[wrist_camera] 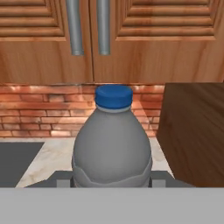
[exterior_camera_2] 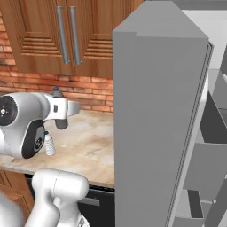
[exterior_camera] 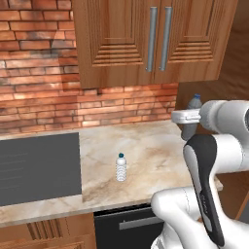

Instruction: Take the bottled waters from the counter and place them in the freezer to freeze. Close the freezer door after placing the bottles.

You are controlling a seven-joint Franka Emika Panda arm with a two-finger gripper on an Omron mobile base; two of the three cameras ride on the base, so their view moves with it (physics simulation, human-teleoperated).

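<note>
Left base view: my arm rises at the lower right, elbow bent, forearm level. My claw (exterior_camera: 188, 127) sits at the dark grey bottle (exterior_camera: 194, 108), near the back right of the counter (exterior_camera: 146, 146). The clear ribbed bottle (exterior_camera: 121, 168) stands upright, well apart, nearer the front edge.

Right base view: the freezer door (exterior_camera_2: 155, 133) stands open, its plain grey face toward the camera, with shelves and bins inside the freezer (exterior_camera_2: 213, 133). My wrist hides most of the grey bottle (exterior_camera_2: 57, 94); the clear bottle (exterior_camera_2: 49, 144) stands below it.

Hand view: the grey bottle (wrist_camera: 113, 144) stands upright between my fingers, blue cap up.

Claw state: closed around the grey bottle's middle, as far as I can judge; whether it is lifted I cannot tell.
</note>
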